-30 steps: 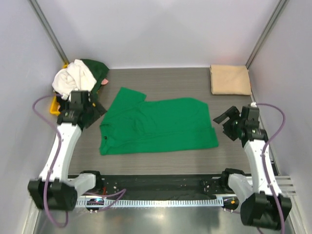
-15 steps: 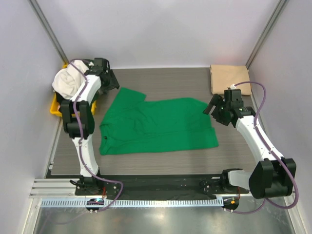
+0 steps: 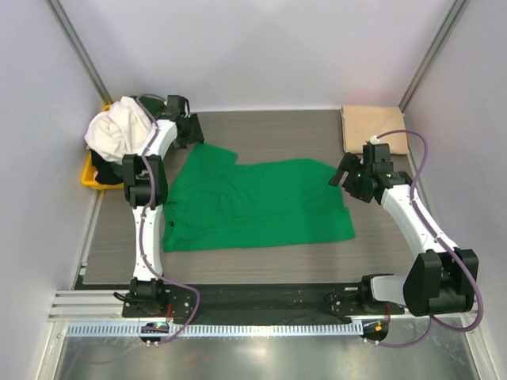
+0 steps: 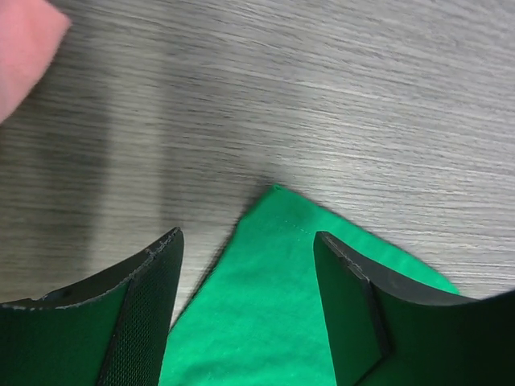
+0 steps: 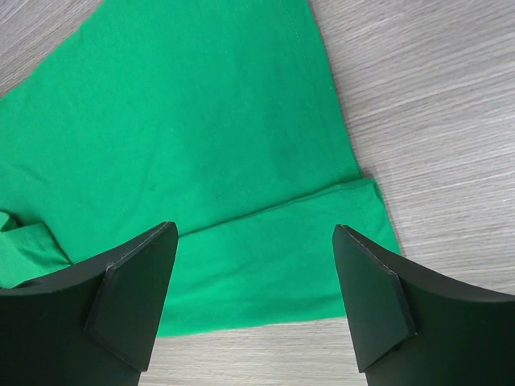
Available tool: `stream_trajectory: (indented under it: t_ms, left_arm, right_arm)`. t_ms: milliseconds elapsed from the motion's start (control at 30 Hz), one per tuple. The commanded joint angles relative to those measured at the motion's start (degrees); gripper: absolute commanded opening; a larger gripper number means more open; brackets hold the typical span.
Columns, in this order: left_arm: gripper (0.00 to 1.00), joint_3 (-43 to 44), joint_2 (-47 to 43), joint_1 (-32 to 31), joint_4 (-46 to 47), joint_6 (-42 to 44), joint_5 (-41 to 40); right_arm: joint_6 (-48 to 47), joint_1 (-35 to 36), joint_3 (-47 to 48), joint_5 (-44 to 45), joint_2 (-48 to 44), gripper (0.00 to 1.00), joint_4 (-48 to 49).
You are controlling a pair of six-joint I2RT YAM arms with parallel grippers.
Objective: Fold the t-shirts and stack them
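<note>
A bright green t-shirt point(image 3: 253, 204) lay spread flat mid-table, slightly wrinkled. A tan t-shirt point(image 3: 374, 129) sat folded far right; a white t-shirt point(image 3: 119, 131) lay heaped far left.

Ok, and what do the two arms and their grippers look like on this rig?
Both the left arm and right arm have white link shells with black joints and bases. A purple cable loops along each. The left gripper and right gripper carry broad black wedge-shaped fingers with finely textured inner pads. No markings are visible.
</note>
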Motion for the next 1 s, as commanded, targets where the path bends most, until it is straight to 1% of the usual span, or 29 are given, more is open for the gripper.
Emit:
stream_trajectory:
  t_ms: [0,67,167,200,233,267,333,367,400,433,467,533,633,667,733,900,967]
  left_arm:
    - [0.66,-1.12,0.52,-1.67,2.44,3.51,1.35]
    - [0.66,-1.04,0.78,-2.29,2.45,3.61,1.34]
    - [0.59,-0.25,1.39,-2.73,2.1,3.7,1.43]
    - [0.52,0.1,1.48,-2.74,1.83,3.61,1.26]
    - [0.49,0.8,2.09,-2.65,1.57,3.61,1.43]
    - [0.4,2.02,2.54,-2.73,0.7,3.61,1.34]
    - [0.3,3.26,3.5,-2.65,-0.1,3.61,1.78]
    - [0.15,3.61,3.77,-2.56,-0.63,3.52,2.22]
    - [0.09,3.79,3.94,-2.12,-0.72,3.26,2.66]
    - [0.04,3.71,3.95,-1.86,-0.55,3.08,3.71]
    - [0.0,3.53,3.95,-1.68,-0.37,2.56,4.32]
    - [0.0,2.48,3.6,-0.89,0.16,2.29,5.29]
    - [0.0,0.2,2.63,-0.28,2.87,2.99,10.03]
    - [0.0,-0.33,2.19,0.07,3.41,2.99,11.78]
    - [0.0,-1.13,1.93,0.43,4.2,2.38,12.06]
    - [0.0,-2.53,1.22,0.6,5.08,2.11,11.98]
    - [0.0,-2.53,1.22,0.6,5.08,2.11,11.98]
  right_arm:
    - [-1.52,0.12,1.5,1.13,-0.08,0.84,2.85]
    - [-1.7,0.03,2.38,1.31,1.77,0.84,3.37]
    - [-2.14,0.12,5.63,1.57,7.04,0.84,3.46]
    - [-2.23,0.12,6.6,1.84,8.44,0.84,3.38]
    - [-2.23,0.03,8.7,2.1,11.33,0.84,3.46]
    - [-2.23,0.21,9.93,2.1,12.84,0.83,3.38]
    - [-2.58,0.38,13.8,2.8,18.09,0.81,3.55]
    - [-2.75,0.56,15.21,2.81,20.3,0.78,3.38]
    - [-2.84,0.56,16.61,4.98,22.06,0.75,3.29]
    - [-2.76,0.47,19.41,5.87,25.82,0.71,2.68]
    - [-2.93,0.65,20.74,6.41,27.43,0.69,2.41]
    - [-2.84,0.65,24.51,7.72,30.85,0.65,2.41]
    - [-3.02,0.73,29.88,10.09,37.01,0.6,2.23]
    - [-3.11,0.65,31.12,11.49,39.63,0.6,1.62]
    - [-3.37,0.74,33.93,13.09,41.76,0.6,1.0]
    - [-3.9,1.0,37.28,12.39,48.17,0.6,0.92]
    - [-4.25,1.35,37.63,12.04,49.15,0.6,1.09]
